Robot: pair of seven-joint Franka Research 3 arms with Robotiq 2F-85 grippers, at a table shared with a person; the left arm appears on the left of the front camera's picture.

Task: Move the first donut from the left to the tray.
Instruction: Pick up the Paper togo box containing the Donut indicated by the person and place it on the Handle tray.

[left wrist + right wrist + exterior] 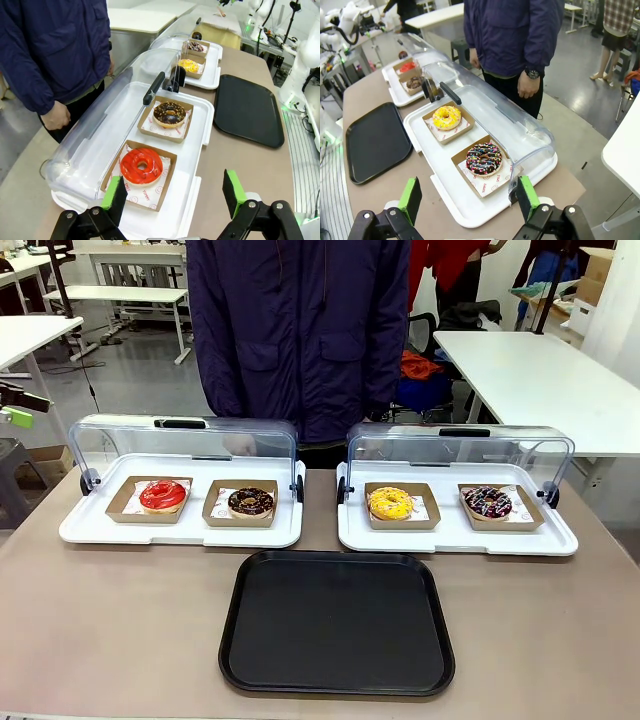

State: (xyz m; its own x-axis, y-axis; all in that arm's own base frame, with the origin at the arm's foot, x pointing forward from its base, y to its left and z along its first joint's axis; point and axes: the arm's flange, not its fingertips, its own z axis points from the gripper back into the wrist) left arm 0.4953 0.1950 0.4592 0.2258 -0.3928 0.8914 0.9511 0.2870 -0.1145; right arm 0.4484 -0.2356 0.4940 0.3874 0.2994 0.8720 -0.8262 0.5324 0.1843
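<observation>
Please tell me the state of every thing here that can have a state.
left claw, open
right claw, open
red donut, on the left white tray, not moved yet
black tray, empty
left clear lid, raised open
right clear lid, raised open

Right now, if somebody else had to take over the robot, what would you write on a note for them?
Left end effector: open, holding nothing, hovering well away from the red donut.
Right end effector: open, holding nothing, well away from the sprinkled donut.
Red donut: in its cardboard holder, leftmost spot of the left white tray, lid raised.
Black tray: on the table in front of both white trays, no donut on it.
Done: nothing so far.
Left: grasp the red donut and carry it to the black tray.
</observation>
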